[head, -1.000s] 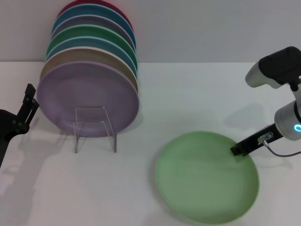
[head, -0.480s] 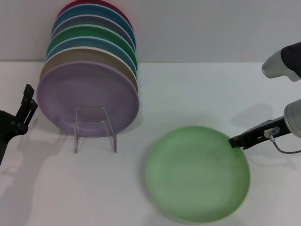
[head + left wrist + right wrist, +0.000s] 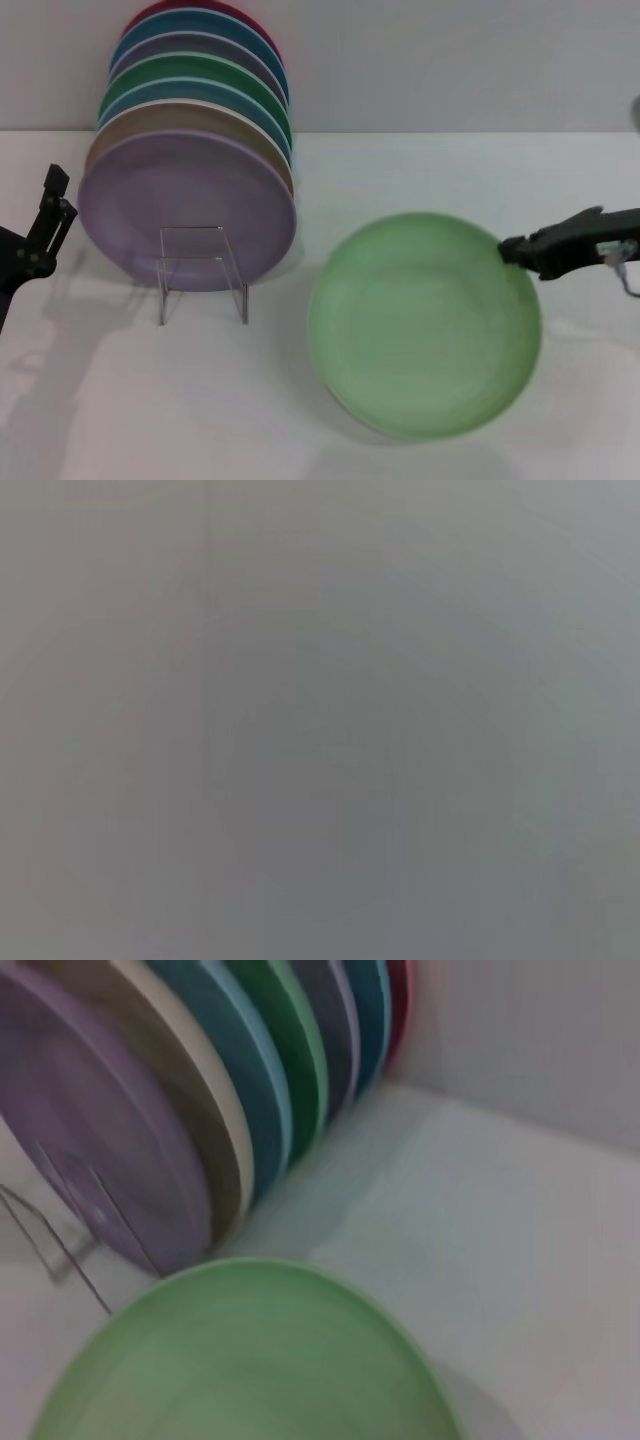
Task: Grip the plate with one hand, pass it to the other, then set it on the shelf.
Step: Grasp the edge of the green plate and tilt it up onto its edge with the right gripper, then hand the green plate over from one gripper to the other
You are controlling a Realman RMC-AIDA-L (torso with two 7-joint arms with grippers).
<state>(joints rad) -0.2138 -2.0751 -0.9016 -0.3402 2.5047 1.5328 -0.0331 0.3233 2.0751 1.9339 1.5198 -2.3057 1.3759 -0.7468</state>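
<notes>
The light mint-green plate (image 3: pixel 425 325) hangs above the white table, right of centre, tilted a little. My right gripper (image 3: pixel 512 249) is shut on its far right rim, with the arm reaching in from the right edge. The plate also fills the near part of the right wrist view (image 3: pixel 250 1360). The metal wire shelf (image 3: pixel 201 272) stands at the left with a row of upright plates in it. It shows faintly in the right wrist view (image 3: pixel 60 1240). My left gripper (image 3: pixel 55 200) is open at the left edge, just left of the shelf. The left wrist view shows only grey.
A lavender plate (image 3: pixel 185 210) fronts the row on the shelf, with beige, blue, emerald-green (image 3: pixel 200 72) and red plates behind it. The lavender plate also shows in the right wrist view (image 3: pixel 100 1140). A grey wall closes the back of the table (image 3: pixel 420 170).
The right gripper has lifted the mint-green plate off the table and tilted it up. The right arm has risen. The left gripper has shifted slightly left.
</notes>
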